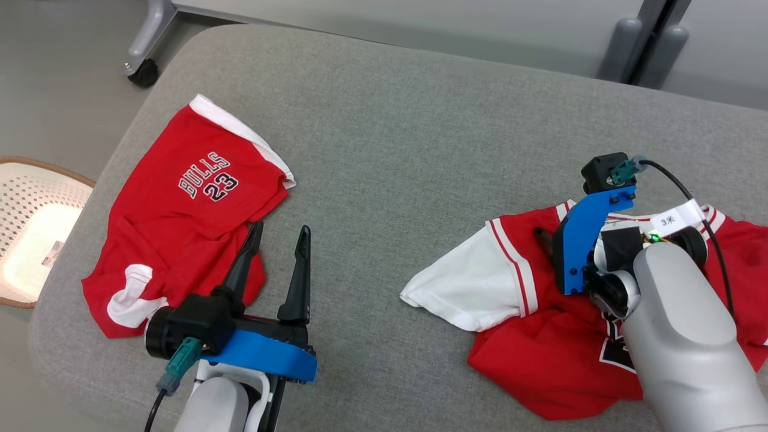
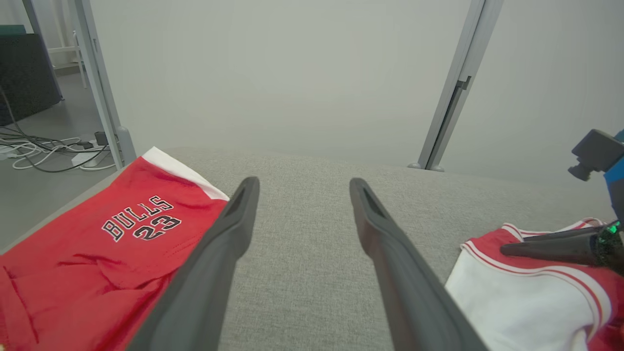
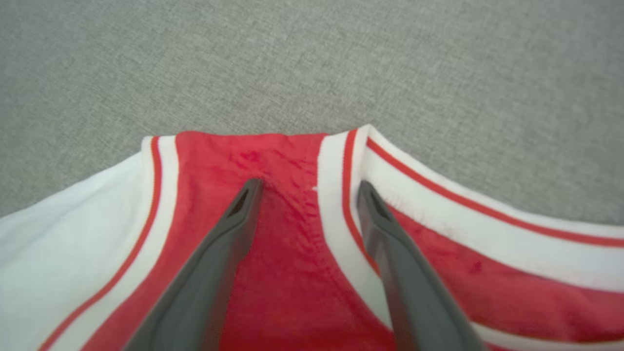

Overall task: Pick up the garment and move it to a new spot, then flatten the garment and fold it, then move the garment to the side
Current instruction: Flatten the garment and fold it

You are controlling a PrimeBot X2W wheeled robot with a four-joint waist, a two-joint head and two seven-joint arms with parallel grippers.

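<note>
Red cloth lies nearest me on the right: the jersey, crumpled on the grey tabletop, with its white sleeve spread toward the middle. My right tool is down over the jersey's shoulder with both fingers spread wide. One tip is over the red strip beside the sleeve trim and the other is at the white collar band. Nothing is pinched between them, and I cannot tell whether the tips press the fabric.

At the near left my left tool stands just as wide open and holds nothing. Its left finger is over the edge of the red shorts and its right finger is over bare tabletop. The shorts, lettered BULLS 23, lie well apart from the jersey, with a white band along their far edge.

Farther off, on the floor to the left, sits a pale woven basket. Beyond it is a caster wheel.
</note>
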